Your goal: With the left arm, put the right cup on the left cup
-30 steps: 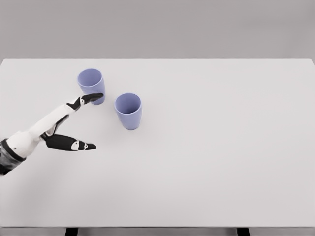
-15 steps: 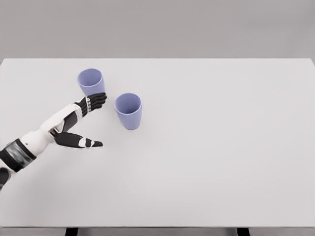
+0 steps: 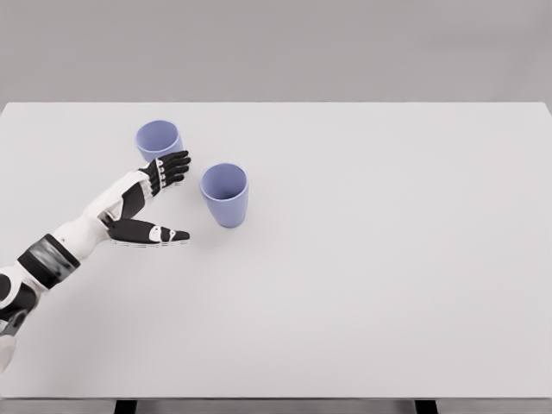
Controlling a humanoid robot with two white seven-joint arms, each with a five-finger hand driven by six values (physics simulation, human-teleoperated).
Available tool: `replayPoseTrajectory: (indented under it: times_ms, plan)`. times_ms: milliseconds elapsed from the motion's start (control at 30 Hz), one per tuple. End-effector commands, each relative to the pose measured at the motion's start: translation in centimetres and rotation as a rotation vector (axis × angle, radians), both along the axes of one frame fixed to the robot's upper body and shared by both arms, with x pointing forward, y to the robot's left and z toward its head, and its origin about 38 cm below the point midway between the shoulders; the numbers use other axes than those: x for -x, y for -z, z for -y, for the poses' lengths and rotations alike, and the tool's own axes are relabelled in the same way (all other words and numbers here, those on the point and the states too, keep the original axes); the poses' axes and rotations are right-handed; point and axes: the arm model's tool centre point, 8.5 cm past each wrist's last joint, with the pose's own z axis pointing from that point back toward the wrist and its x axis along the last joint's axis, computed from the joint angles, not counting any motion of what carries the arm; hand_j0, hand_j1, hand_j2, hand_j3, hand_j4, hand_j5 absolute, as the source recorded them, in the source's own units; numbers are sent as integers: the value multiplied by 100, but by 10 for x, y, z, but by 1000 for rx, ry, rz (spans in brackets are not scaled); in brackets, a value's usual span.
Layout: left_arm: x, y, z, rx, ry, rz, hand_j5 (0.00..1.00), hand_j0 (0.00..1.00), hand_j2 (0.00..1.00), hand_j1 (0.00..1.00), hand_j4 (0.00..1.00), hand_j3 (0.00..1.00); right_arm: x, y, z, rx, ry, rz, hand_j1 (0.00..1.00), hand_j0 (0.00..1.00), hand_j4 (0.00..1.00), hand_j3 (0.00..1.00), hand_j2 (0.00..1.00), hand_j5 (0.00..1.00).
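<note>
1. Head view looks down on a wide, flat white table (image 3: 362,285) that fills most of the picture, with a plain grey wall behind its far edge.
2. Two pale lavender-blue plastic cups stand upright on the left half of the table, mouths open upward.
3. The right cup (image 3: 225,195) stands nearer the camera, toward the middle of the table; its hollow inside and rounded rim are in plain sight.
4. The left cup (image 3: 159,142) stands farther back and to the left, apart from the right cup with bare table between them.
5. The white left arm (image 3: 82,231) with a dark band on the forearm comes in from the lower left edge and reaches diagonally up toward the cups.
6. The left hand (image 3: 147,203), white on the back with black fingers, lies in the gap to the left of the right cup and in front of the left cup.
7. Its four fingers (image 3: 172,166) are stretched out and slightly fanned, their tips overlapping the lower front of the left cup in this view; whether they touch it I cannot tell.
8. The thumb (image 3: 155,233) points out to the right, well separated from the fingers, so the hand forms a wide open V facing the right cup.
9. The hand holds nothing, and a narrow strip of table shows between its fingertips and the right cup.
10. The right cup rests on the table, not stacked on the left cup.
</note>
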Motion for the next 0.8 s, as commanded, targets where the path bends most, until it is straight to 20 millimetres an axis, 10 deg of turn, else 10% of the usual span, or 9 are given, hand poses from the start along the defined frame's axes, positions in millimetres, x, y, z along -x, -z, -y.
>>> replayPoseTrajectory:
  times_ms: [0, 767]
  plan:
    - [-1, 6, 1, 7, -9, -24, 100, 100, 100, 100, 100, 100, 0, 0, 0, -1, -1, 0, 100, 100, 100, 100, 100, 100]
    - [-22, 19, 16, 58, -32, -52, 100, 100, 100, 100, 100, 100, 0, 0, 0, -2, 1, 1, 100, 100, 100, 100, 100, 100]
